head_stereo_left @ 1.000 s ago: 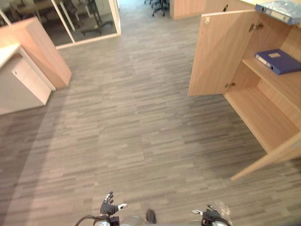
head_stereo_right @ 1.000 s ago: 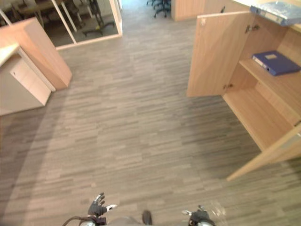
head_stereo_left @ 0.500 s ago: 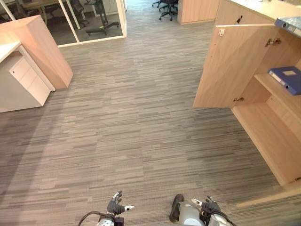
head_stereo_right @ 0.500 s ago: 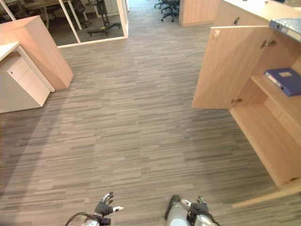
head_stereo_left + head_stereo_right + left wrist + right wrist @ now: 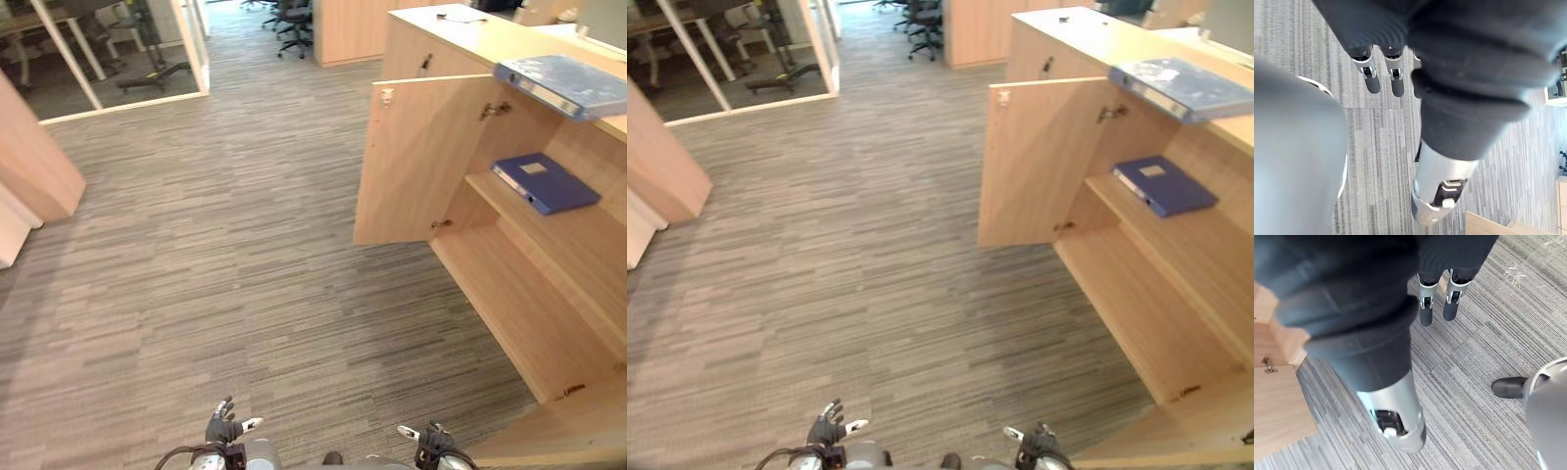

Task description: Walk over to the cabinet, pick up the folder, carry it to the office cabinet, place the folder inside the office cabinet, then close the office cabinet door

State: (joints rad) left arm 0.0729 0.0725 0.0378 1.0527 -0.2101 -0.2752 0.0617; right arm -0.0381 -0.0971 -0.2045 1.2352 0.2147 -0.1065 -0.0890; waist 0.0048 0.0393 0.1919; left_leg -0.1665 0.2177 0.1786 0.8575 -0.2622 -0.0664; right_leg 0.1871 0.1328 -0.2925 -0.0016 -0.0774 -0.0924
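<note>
L hand (image 5: 1444, 188) & R hand (image 5: 1397, 418): fingers (image 5: 1372, 82) straight, both empty, above carpet floor (image 5: 245, 245)

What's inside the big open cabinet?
A blue folder lies on the shelf in the cabinet. The bottom board looks bare. The right part runs past the picture's edge, so that is unseen.

Grey striped carpet (image 5: 216, 255) covers the floor, with a glass partition (image 5: 118, 49) upper left and office chairs (image 5: 294, 15) at top centre.
</note>
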